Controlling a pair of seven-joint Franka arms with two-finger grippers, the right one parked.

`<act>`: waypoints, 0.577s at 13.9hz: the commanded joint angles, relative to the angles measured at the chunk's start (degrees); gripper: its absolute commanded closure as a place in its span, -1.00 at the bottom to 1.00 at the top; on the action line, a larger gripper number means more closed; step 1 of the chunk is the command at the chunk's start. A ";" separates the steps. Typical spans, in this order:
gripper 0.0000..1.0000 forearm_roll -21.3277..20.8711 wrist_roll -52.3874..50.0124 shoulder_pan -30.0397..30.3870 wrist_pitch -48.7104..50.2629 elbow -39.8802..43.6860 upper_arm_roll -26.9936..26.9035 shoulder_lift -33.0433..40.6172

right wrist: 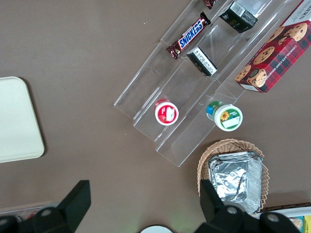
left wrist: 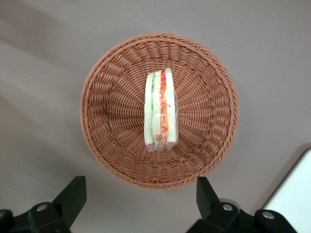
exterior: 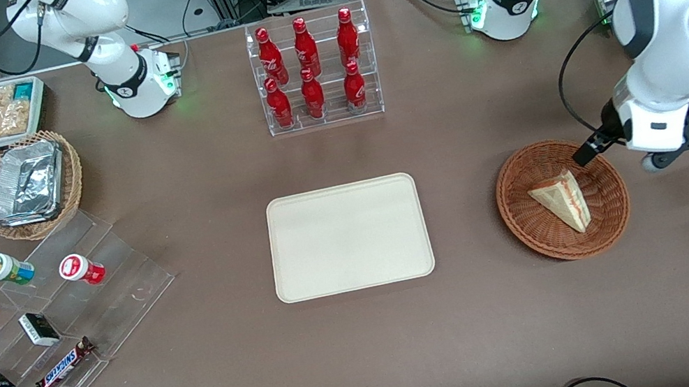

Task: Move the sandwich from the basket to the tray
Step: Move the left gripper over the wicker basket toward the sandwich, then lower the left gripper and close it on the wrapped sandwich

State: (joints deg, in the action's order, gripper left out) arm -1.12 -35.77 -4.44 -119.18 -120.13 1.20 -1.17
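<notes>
I've got the claw (left wrist: 141, 204) spread wide, hovering above the basket (exterior: 609, 214), where the sandwich (left wrist: 160, 109) stands on edge in the middle, filling stripes up. It looks light, soft and squashy, so I'd pinch gently across the two bread faces. In the front view its long axis slants, the narrow tip toward the bottom.

The sandwich (exterior: 561, 200) lies in the basket (exterior: 523, 218), right of centre frame; the tray (exterior: 348, 237) sits centre; the gripper (left wrist: 141, 196) hangs, seemingly spread, above the basket.
</notes>
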 commanded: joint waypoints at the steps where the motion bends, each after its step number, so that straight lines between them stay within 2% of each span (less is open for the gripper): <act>1: -1.00 -0.55 -1.15 -0.48 -7.71 -6.24 -0.41 0.73; 8: -1.00 -0.55 -1.24 -0.48 -14.75 -6.70 -0.40 -5.33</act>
State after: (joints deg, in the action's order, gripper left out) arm -1.12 -35.85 -4.44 -131.49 -126.86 1.15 -4.83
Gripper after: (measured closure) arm 0.000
